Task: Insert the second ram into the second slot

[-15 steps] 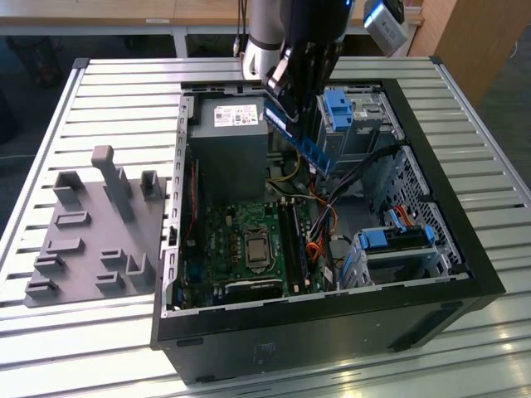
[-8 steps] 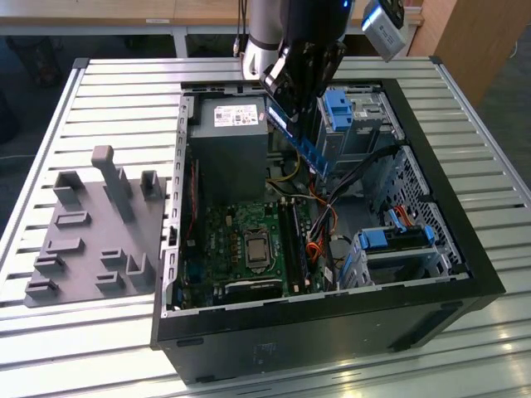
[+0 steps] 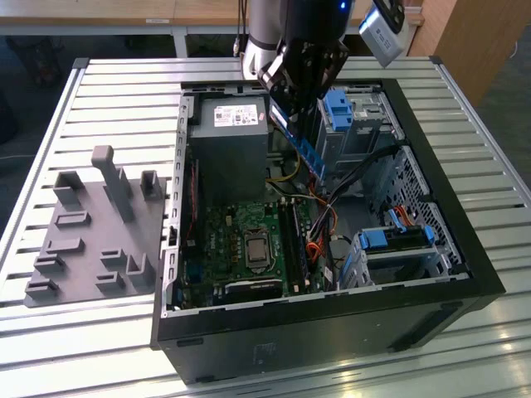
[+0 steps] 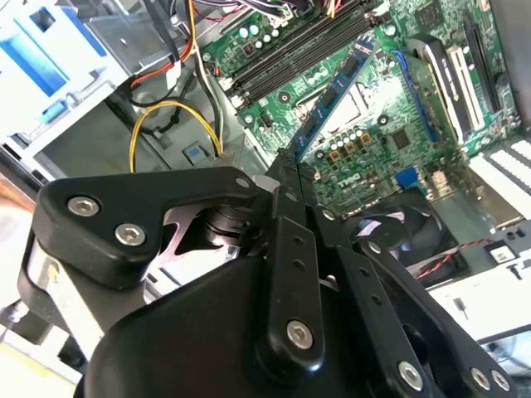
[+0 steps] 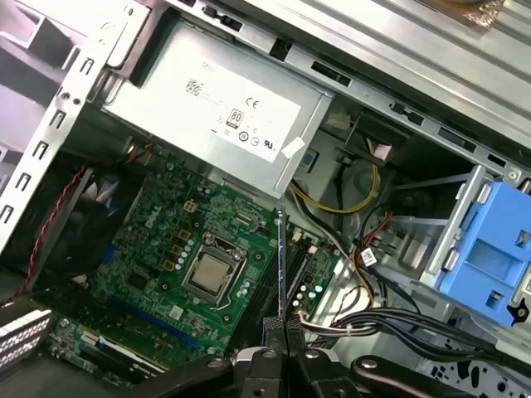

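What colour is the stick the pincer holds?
Blue. The ram stick shows best in the second wrist view.

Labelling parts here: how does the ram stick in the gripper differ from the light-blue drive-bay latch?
The second ram is thin, flat, darker blue; the drive-bay latch is chunky, lighter blue. The ram hangs in the gripper above the motherboard; the latch sits on its drive cage. Both are blue.

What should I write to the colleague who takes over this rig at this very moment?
Gripper: shut on the second ram, gripping it at one end.
Ram: in the air inside the open computer case, tilted above the motherboard, apart from the memory slots.
Done: the ram is gripped and over the board.
Left: it is not yet in the second slot.
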`<act>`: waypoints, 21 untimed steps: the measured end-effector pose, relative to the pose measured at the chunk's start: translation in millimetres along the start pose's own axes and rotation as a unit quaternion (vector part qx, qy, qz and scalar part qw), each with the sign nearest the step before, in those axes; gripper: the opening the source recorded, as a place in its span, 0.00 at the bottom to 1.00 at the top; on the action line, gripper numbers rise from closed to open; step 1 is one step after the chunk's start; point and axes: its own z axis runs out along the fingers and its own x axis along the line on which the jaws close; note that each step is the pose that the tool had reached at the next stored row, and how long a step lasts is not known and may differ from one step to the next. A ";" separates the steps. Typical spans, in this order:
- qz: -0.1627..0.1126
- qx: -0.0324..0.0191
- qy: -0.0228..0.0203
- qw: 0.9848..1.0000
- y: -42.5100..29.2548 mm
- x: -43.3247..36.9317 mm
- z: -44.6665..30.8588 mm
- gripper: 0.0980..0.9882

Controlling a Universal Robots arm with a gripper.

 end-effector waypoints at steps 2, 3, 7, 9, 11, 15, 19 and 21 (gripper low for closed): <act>0.011 0.000 0.000 1.000 0.0 0.0 0.0 0.02; 0.017 0.000 -0.001 1.000 0.0 0.0 0.1 0.02; 0.038 0.001 -0.001 0.999 0.0 0.0 0.1 0.02; 0.048 0.001 -0.002 0.999 0.0 0.0 0.1 0.02; 0.057 0.001 -0.002 0.998 0.0 0.0 0.2 0.02; 0.078 0.001 -0.003 0.997 0.0 0.0 0.2 0.02; 0.101 0.002 -0.004 0.995 0.0 0.0 0.8 0.02; 0.116 0.002 -0.004 0.993 0.0 0.0 1.2 0.02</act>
